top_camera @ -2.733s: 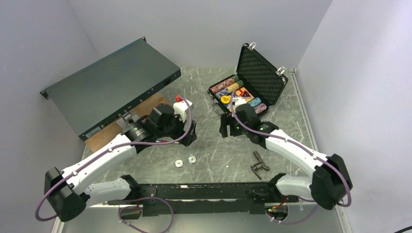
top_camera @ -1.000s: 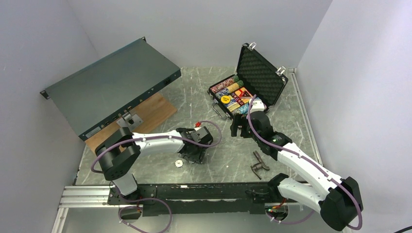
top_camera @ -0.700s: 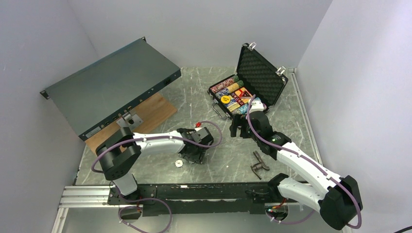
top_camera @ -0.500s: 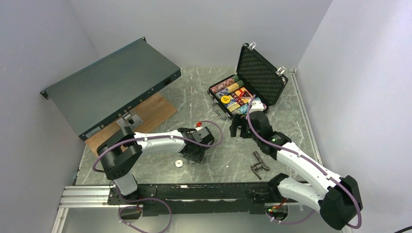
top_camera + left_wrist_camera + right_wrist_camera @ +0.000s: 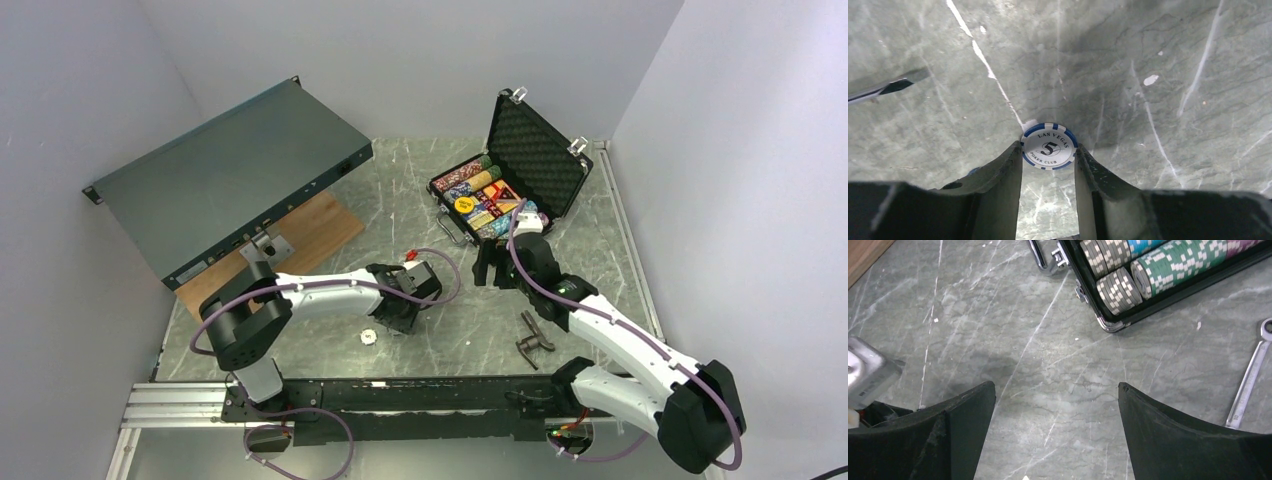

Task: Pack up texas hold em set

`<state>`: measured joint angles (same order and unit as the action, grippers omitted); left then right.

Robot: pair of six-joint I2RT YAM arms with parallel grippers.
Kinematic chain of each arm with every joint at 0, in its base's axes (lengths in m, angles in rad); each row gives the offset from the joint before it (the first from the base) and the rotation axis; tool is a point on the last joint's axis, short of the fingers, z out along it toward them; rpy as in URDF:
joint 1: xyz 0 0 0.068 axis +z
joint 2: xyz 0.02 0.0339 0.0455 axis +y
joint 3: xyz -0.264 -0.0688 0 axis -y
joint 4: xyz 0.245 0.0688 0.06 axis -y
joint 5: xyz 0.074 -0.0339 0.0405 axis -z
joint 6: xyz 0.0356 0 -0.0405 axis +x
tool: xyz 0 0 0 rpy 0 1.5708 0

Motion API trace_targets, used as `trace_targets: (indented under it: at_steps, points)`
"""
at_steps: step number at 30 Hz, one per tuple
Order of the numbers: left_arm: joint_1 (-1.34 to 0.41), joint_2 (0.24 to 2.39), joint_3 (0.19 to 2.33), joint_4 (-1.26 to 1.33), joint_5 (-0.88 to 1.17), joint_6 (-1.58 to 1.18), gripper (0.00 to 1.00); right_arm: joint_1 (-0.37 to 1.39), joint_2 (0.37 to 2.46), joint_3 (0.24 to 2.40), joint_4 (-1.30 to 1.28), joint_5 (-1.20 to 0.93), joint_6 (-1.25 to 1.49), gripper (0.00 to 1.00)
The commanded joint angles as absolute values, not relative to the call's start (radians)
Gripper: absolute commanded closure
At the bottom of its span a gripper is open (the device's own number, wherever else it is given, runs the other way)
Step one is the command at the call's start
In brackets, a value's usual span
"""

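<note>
A grey marbled tabletop [image 5: 420, 170] holds an open black case [image 5: 535, 150] at the far right, lid up, with chip rows [image 5: 1168, 265] inside. The right gripper [image 5: 1055, 386] hovers just in front of the case, jaws wide apart and empty. The left gripper [image 5: 1048, 150], mid-tabletop, is clamped on the edges of a white-blue chip [image 5: 1049, 145] marked 5. The step appears to be gathering stray chips. A second chip [image 5: 368, 337] lies nearby.
</note>
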<state>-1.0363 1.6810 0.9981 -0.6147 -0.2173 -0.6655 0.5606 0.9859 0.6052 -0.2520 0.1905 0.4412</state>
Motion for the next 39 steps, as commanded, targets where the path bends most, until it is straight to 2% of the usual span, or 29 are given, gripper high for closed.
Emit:
trace_targets:
  at_steps: [1,8,12,18,22,32,39]
  points:
    - [-1.034,1.609,1.012,-0.633,-0.306,-0.615,0.7,0.533,0.943,0.573,-0.193,0.16,0.49,0.06]
    - [-1.034,1.471,1.086,-0.629,-0.372,-0.48,0.73,0.386,0.963,0.569,-0.179,-0.007,0.526,0.06]
    - [-1.034,1.38,1.09,-0.578,-0.382,-0.382,0.74,0.36,1.013,0.613,-0.136,-0.151,0.547,0.06]
    - [-1.034,1.284,1.093,-0.522,-0.356,-0.221,0.81,0.362,1.228,0.777,-0.112,-0.52,0.548,0.05]
    - [-1.034,1.237,1.093,-0.504,-0.323,-0.116,0.82,0.396,1.36,0.895,-0.098,-0.709,0.575,0.08]
    - [-1.034,1.185,1.074,-0.501,-0.293,-0.082,0.82,0.514,1.422,1.024,-0.125,-0.739,0.616,0.12]
    - [-1.034,1.198,1.081,-0.498,-0.288,-0.078,0.82,0.595,1.449,0.999,-0.035,-0.761,0.689,0.24]
